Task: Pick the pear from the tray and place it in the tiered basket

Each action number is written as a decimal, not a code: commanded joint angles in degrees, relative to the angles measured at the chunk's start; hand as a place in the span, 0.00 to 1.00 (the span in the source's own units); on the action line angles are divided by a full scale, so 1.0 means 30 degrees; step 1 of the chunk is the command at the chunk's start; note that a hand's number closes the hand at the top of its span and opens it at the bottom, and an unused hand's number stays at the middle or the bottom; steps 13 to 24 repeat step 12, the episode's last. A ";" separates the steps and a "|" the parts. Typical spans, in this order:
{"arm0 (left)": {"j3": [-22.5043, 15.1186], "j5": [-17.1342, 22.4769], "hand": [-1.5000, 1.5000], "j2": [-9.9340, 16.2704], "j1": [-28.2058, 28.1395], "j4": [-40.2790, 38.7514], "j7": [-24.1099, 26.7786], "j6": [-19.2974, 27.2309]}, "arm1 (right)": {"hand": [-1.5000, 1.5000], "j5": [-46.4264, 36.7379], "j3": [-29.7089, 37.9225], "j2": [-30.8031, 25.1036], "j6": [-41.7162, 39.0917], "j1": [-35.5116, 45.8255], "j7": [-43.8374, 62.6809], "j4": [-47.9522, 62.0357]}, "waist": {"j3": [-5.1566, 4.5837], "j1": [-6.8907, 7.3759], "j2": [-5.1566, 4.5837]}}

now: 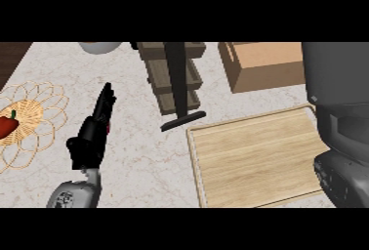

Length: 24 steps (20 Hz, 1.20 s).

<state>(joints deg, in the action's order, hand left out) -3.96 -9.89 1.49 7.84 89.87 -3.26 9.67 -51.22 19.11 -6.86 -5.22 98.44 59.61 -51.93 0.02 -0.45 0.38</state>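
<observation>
A large grey forearm is seen filling the right edge; its hand is hidden, so the state of its fingers cannot be told. The wooden tray (252, 161) lies well to the right of the left hand's fingers, and no pear can be made out on its bare surface. A cardboard box (263, 66) stands beyond the tray. The tiered basket (173, 78), a dark wooden stand with a black post, is set just right of and beyond the fingertips. A woven wire mat (32, 124) bearing a red fruit (7, 126) is placed left of the fingers. The left hand (92, 134) is held with fingers straight, pointing away, with nothing in them. The pear cannot be seen anywhere.
</observation>
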 commanded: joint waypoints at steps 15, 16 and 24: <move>0.0521 0.0223 0.50 0.0029 -0.1057 -0.0134 0.0895 0.0233 | 0.00 0.6043 0.5087 -0.4221 -0.5934 -0.8026 0.1406 -1.2181 | 0.0066 -0.1403 0.0374; 0.0521 0.0223 0.50 0.0029 -0.1057 -0.0134 0.0895 0.0233 | 0.00 0.6043 0.5087 -0.4221 -0.5934 -0.8026 0.1406 -1.2181 | 0.0066 -0.1403 0.0374; 0.0521 0.0223 0.50 0.0029 -0.1057 -0.0134 0.0895 0.0233 | 0.00 0.6043 0.5087 -0.4221 -0.5934 -0.8026 0.1406 -1.2181 | 0.0066 -0.1403 0.0374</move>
